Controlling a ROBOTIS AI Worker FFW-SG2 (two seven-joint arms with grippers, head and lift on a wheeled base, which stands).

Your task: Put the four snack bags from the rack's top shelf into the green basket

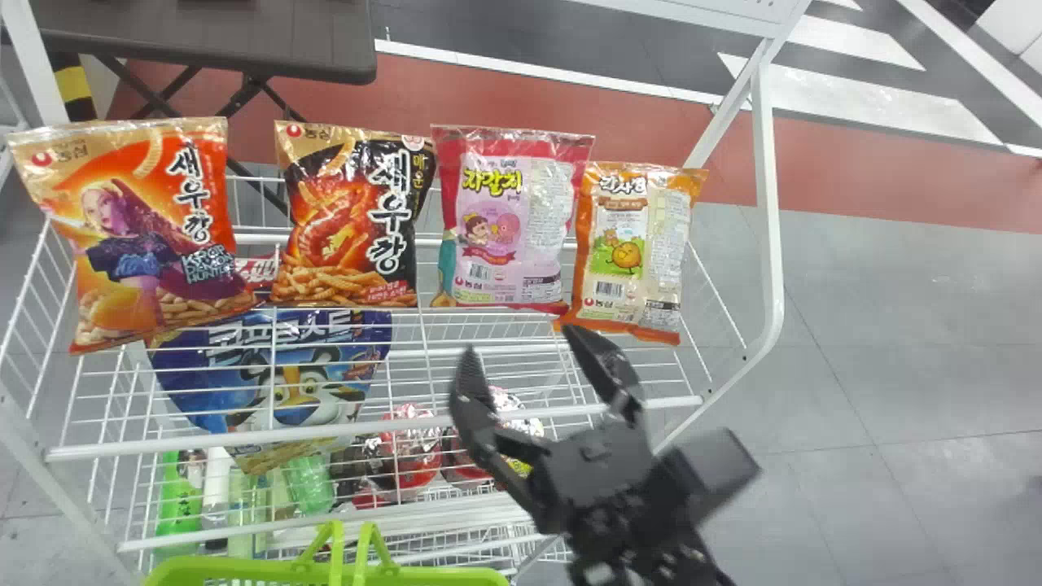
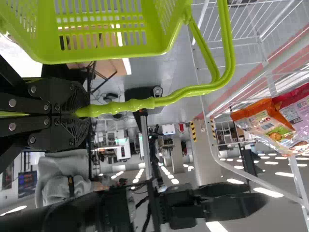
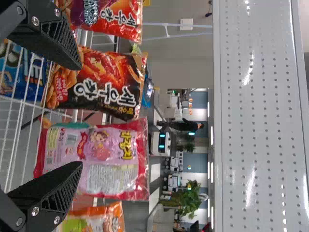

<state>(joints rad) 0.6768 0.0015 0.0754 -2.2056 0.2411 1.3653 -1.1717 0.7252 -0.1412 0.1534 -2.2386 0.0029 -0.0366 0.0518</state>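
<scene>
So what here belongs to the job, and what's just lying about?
Part of the job:
- red bag, black bag, pink bag, orange bag, on the rack's top shelf
- green basket, handle in left tool
- right tool, open

Just lying about:
- blue bag and green bottle below
- dark table behind

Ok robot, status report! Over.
Left gripper shut on green basket's handle. Right gripper open, empty. Four snack bags upright on rack's top shelf. Nothing seen blocking them.

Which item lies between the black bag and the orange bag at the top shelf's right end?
The pink snack bag, between the black bag and the orange bag; both the head view and the right wrist view show it.
</scene>
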